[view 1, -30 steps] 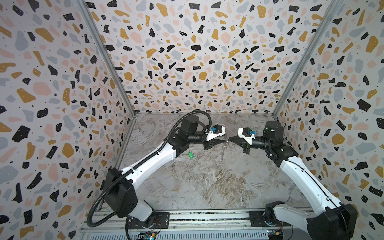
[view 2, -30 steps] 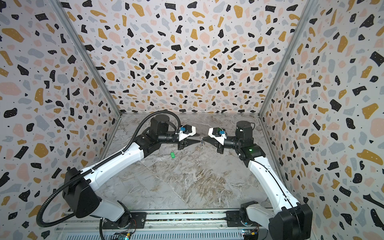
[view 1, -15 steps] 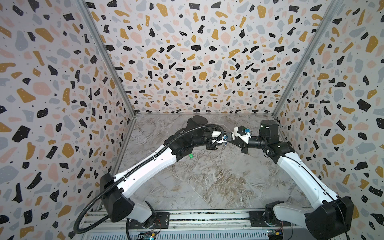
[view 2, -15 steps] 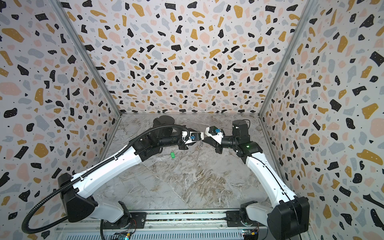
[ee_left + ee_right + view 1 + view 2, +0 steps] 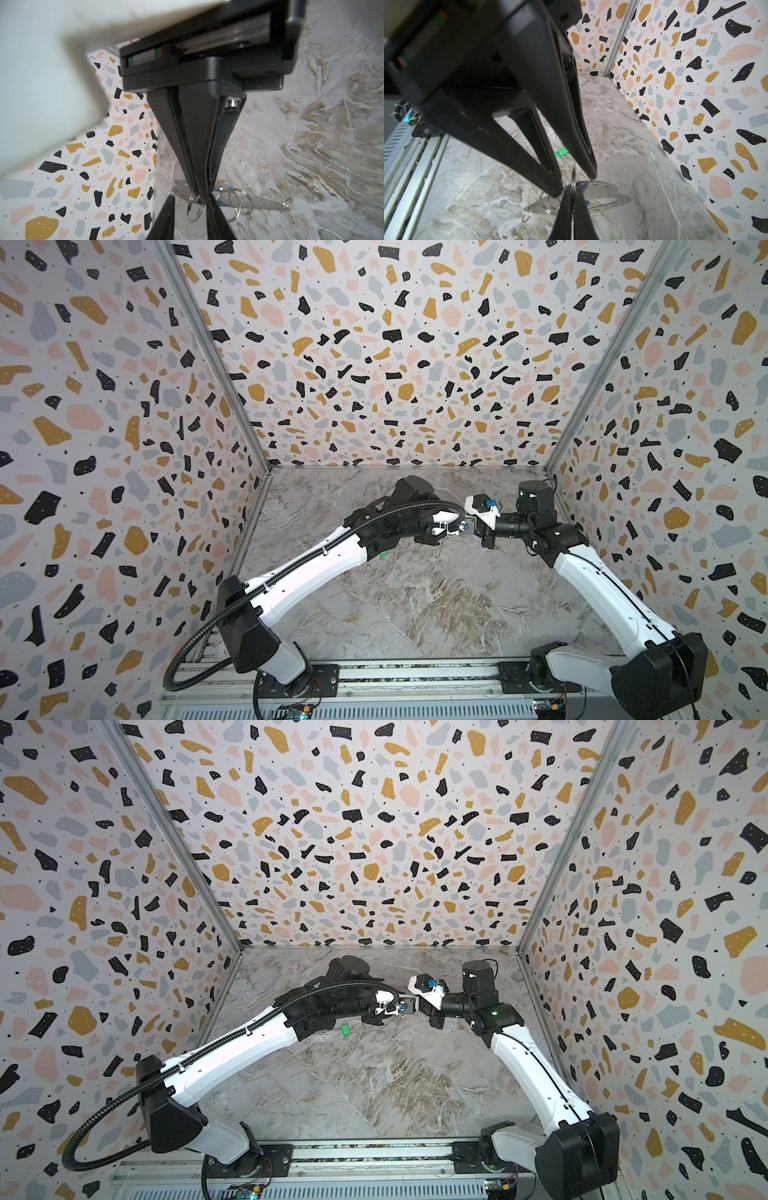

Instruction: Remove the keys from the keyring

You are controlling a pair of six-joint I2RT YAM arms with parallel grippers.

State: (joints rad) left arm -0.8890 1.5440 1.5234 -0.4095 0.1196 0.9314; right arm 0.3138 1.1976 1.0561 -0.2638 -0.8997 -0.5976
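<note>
Silvery keyring [image 5: 600,187] pinched by tightly closed right claw [image 5: 572,196], half-open left claw [image 5: 575,184] straddling same end

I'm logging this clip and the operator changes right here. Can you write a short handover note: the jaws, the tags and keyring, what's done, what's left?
Jaws: the right gripper is shut on a wire ring of the keyring. The left gripper is open, one jaw on each side of that ring, not gripping.
Things: the green tag lies loose on the table. The blue tag, mostly hidden, is still at the keyring.
Done: green tag off.
Left: blue tag.
</note>
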